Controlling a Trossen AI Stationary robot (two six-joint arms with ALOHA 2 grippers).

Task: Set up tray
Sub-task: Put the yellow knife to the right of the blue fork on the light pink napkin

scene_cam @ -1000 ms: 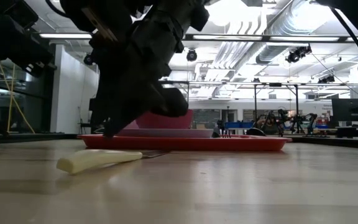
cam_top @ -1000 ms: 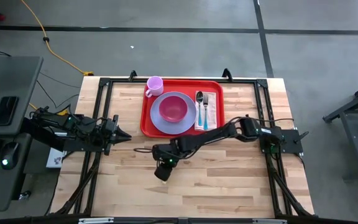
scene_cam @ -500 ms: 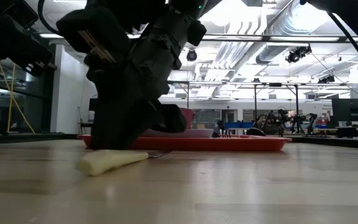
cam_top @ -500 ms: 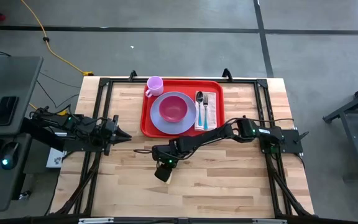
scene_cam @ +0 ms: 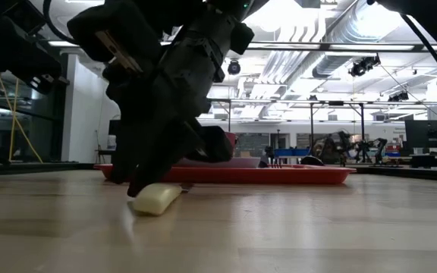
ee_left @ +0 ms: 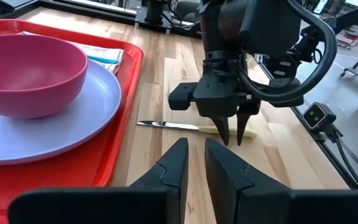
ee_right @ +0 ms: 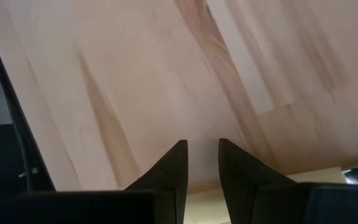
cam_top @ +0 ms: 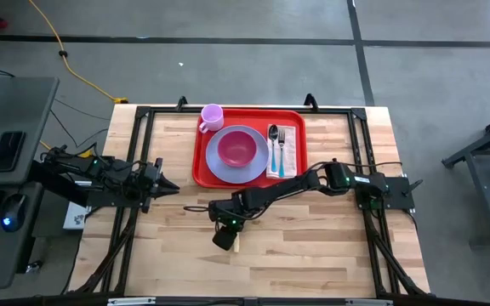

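A knife with a cream handle [ee_left: 252, 131] and a steel blade [ee_left: 166, 126] lies flat on the wood just near of the red tray [cam_top: 199, 161]. Its blade points toward the tray and its handle [cam_top: 236, 245] toward the near edge. My right gripper [ee_left: 232, 138] stands over it with fingers slightly open and pointing down, tips at the table beside the handle [scene_cam: 158, 199]. On the tray sit a lavender plate [cam_top: 258, 170] with a pink bowl [cam_top: 237, 149], a cup [cam_top: 212, 116], and a spoon [cam_top: 274, 140] and fork [cam_top: 282, 144] on a napkin. My left gripper [cam_top: 174, 187] waits slightly open left of the tray. My right gripper meets the knife's cream handle [scene_cam: 149, 199] at the end away from the blade. The slightly open fingers [scene_cam: 136, 188] push it with their outer side. They come from above, pointing down, on the handle's left side. The knife lies flat on the table.
The tray's low rim [ee_left: 126, 118] rises just beyond the knife's blade tip. Bare wood stretches toward the near edge and on both sides of the right arm [cam_top: 296, 183]. A black frame runs along the table's edges [cam_top: 360, 153].
My right gripper has stayed low and sunk a little closer to the table. The knife has turned about on the table: its cream handle has swung from the left round toward the near edge, while the blade end has stayed close to the tray.
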